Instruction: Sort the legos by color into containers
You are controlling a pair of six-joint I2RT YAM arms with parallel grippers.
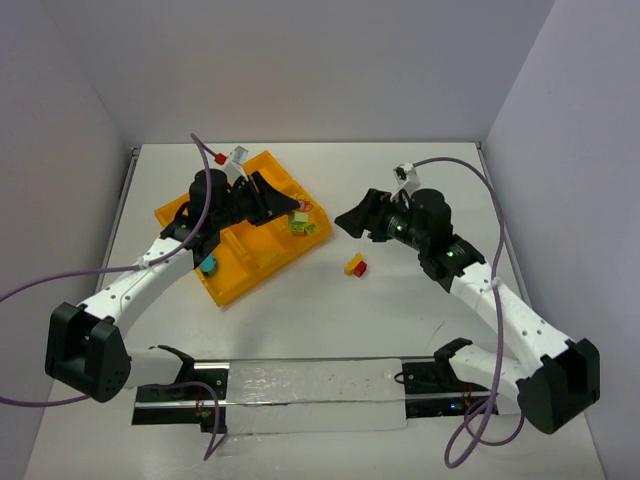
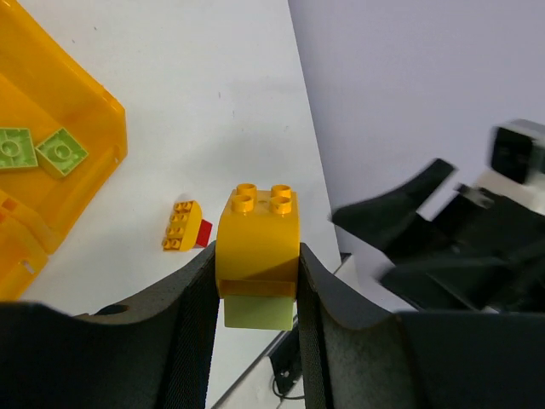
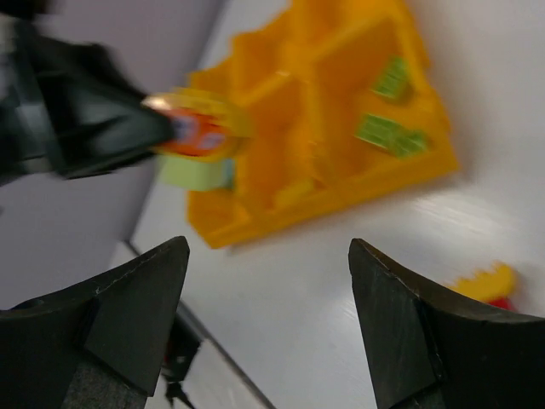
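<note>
My left gripper point(image 1: 293, 211) is shut on a clump of a yellow brick over a light green brick point(image 2: 257, 247) and holds it in the air over the right end of the orange-yellow tray point(image 1: 228, 292). Three light green bricks point(image 2: 61, 152) lie in a corner compartment of the tray point(image 2: 94, 119). A teal brick point(image 1: 208, 264) lies in a near compartment. A yellow and red clump point(image 1: 355, 265) lies on the table right of the tray, and shows in the left wrist view point(image 2: 185, 227). My right gripper point(image 1: 350, 222) is open and empty, its tips facing the left gripper.
In the right wrist view my open gripper point(image 3: 268, 256) hovers above bare table, with the tray point(image 3: 341, 183) and the left gripper's held clump point(image 3: 196, 149) beyond it. Grey walls close in the table at the back and both sides. A rail runs along the near edge point(image 1: 310, 385).
</note>
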